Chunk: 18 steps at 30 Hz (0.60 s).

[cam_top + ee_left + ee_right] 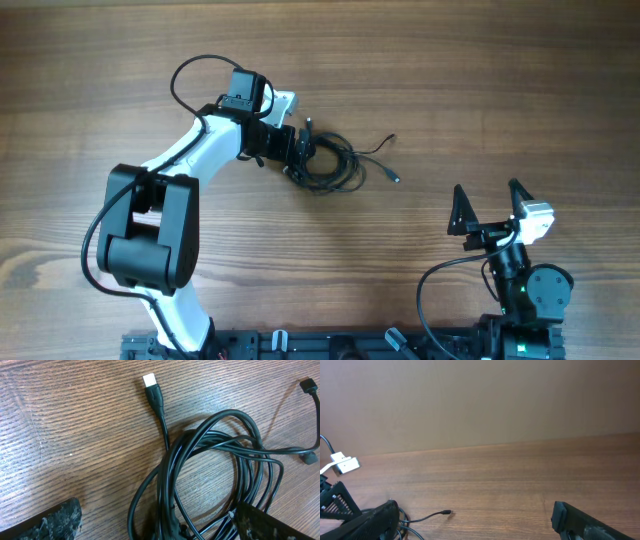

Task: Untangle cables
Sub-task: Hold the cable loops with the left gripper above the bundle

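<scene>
The cables [325, 165] lie in a tangled coil on the tabletop [480, 70], one silver-tipped plug [150, 381] poking out. The left gripper [303, 152] hangs right over the coil's edge, jaws spread wide, nothing clamped. The right gripper [489, 205] sits well apart from the coil, jaws gaping too, empty.

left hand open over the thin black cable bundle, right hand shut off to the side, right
No: the right hand is open, fingers spread, as the overhead view shows. The left hand is open over the coiled thin black cables.
</scene>
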Tool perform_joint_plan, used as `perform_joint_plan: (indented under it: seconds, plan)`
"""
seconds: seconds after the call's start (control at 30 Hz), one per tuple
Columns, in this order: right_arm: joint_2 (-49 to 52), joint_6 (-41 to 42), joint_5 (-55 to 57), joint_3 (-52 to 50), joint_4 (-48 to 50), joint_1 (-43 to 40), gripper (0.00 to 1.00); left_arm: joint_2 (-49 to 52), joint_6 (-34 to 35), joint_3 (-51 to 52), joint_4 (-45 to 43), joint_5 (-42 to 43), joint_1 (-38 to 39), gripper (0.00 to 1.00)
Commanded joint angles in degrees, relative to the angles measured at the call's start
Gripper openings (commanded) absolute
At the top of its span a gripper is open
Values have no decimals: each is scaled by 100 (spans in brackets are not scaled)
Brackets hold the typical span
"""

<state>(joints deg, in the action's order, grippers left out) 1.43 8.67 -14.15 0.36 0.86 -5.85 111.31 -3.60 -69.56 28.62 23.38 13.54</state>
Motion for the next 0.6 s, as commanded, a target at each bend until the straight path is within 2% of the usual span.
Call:
perform_joint_plan:
  seconds: [0.0, 0.57]
  plan:
    - [-2, -61, -74, -7, 28, -11, 99, -177, -28, 68, -15, -52, -22, 100]
    - [-2, -61, -74, -7, 28, -11, 100, -177, -26, 68, -15, -52, -22, 100]
